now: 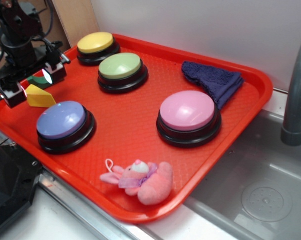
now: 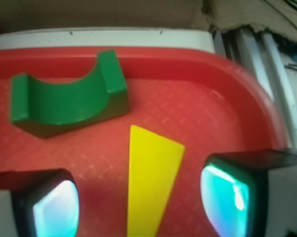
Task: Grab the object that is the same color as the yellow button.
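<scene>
wrist only: yellow wedge lies between the spread fingers, untouched; green arch block just beyond
gripper: open, empty, over tray's left edge
tray: wedge, arch block, four buttons, yellow button at far side

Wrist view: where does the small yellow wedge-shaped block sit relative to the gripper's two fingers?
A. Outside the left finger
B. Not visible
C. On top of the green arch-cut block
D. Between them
D: the small yellow wedge-shaped block lies on the red tray between the open gripper's fingers.
</scene>
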